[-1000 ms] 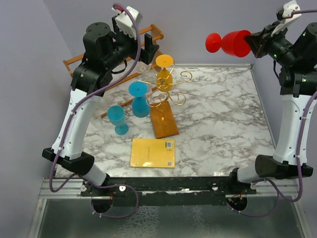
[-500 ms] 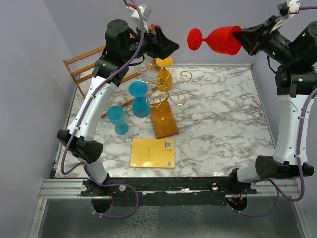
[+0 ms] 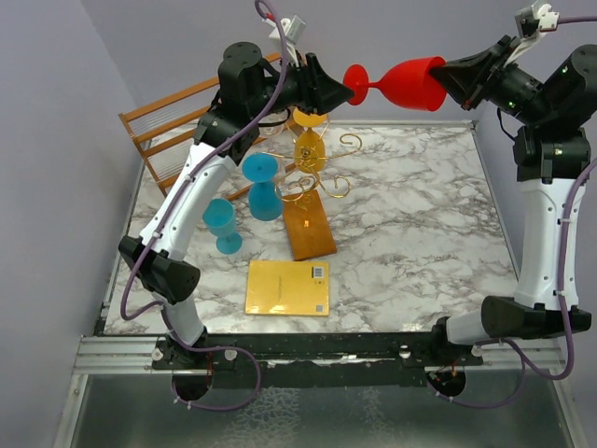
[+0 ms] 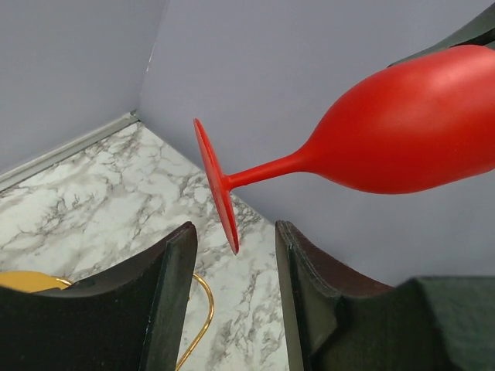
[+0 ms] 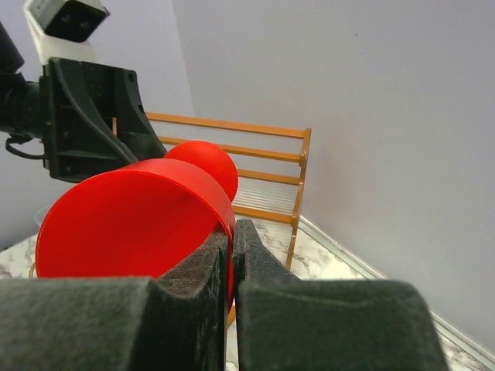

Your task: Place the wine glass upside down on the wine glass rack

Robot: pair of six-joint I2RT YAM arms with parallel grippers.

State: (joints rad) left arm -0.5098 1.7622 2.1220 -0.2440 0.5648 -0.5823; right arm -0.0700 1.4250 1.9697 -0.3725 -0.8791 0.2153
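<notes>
A red wine glass (image 3: 410, 82) is held on its side high over the table's back edge, foot pointing left. My right gripper (image 3: 454, 77) is shut on its rim, one finger inside the bowl (image 5: 131, 216), jaws pinched at the rim (image 5: 232, 232). My left gripper (image 3: 328, 89) is open, and the lower edge of the glass's foot (image 4: 220, 201) sits just beyond and between its fingertips (image 4: 236, 228) without touching them. The gold wire wine glass rack (image 3: 326, 154) on its brown wooden base (image 3: 310, 229) stands below and carries a yellow glass (image 3: 310, 140) upside down.
One blue glass stands left of the rack, and another hangs upside down on the rack's left side. A yellow flat card (image 3: 288, 287) lies in front of the base. A slatted wooden shelf (image 3: 168, 121) stands at the back left, and the purple wall is close behind both grippers.
My right arm has carried the red glass leftward. My left arm has swung right, bringing its open jaws to the glass's foot.
</notes>
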